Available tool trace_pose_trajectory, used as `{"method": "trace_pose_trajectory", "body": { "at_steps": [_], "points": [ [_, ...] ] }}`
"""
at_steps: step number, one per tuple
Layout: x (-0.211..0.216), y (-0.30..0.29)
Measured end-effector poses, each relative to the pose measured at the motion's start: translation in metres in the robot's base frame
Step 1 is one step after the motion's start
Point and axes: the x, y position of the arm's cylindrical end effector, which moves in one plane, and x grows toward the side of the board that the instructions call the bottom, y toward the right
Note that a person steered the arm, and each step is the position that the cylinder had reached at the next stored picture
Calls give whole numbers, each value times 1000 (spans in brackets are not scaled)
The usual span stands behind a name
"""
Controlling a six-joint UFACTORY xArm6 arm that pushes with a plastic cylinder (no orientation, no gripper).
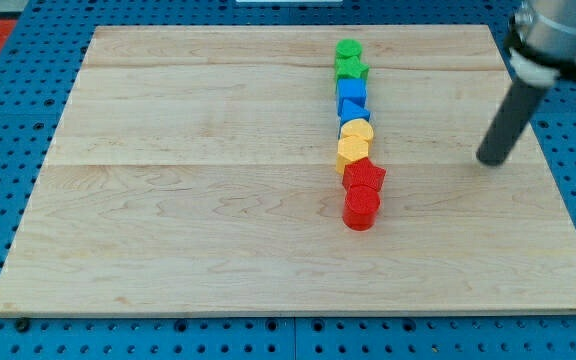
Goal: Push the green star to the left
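where pale wood grain runs, green star (352,69), my tip (490,160) well right

Bright, even overhead lighting covers the wooden board (168,200), with no strong glare on its pale surface. The blocks cast only short, soft shadows; the red cylinder (361,210) shows a faint one at its base. Focus is slightly soft throughout, the rod (513,110) mildly blurred.

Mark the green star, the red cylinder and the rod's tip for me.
green star (352,69): camera view, on its top face.
red cylinder (361,209): camera view, on its upper face.
my tip (490,160): camera view, rod's very lower end, right of the blocks.
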Motion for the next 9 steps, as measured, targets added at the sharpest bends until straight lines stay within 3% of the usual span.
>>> {"method": "trace_pose_trajectory", "body": {
  "at_steps": [1, 3, 5, 6, 9],
  "points": [
    [-65, -5],
    [-111, -104],
    [-115, -275],
    [-77, -267],
    [-73, -346]
  ]
}}
